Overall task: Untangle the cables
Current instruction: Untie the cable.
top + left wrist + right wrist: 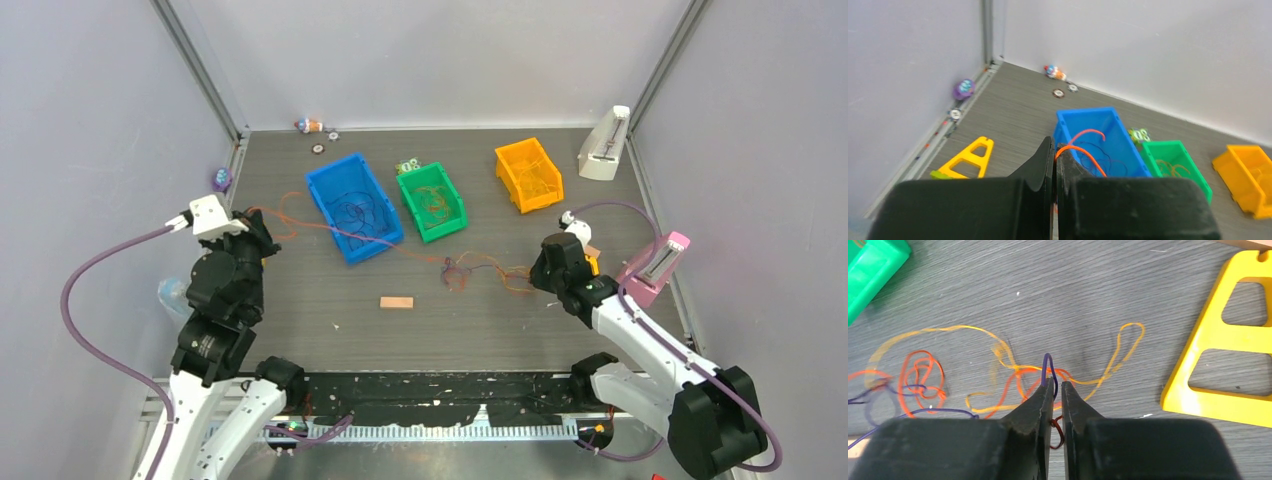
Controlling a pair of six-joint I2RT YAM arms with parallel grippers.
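The cables lie as a loose tangle (458,272) of orange, yellow and purple strands on the table between my arms. One orange cable (300,225) runs from it over the blue bin (325,200) to my left gripper (268,240). In the left wrist view the left gripper (1054,145) is shut on this orange cable (1088,157), left of the blue bin (1083,112), which holds dark strands. My right gripper (1057,384) is closing at the tangle's right end on a purple cable (1047,360). A dark red strand (1058,432) sits in the narrow gap. Yellow loops (948,330) and an orange knot (923,380) lie to its left.
A green bin (408,190) and an orange bin (515,175) with strands stand right of the blue one. A wooden block (396,302) lies centre front. A white metronome (603,150), a pink one (655,265) and a yellow triangular frame (1208,370) are on the right.
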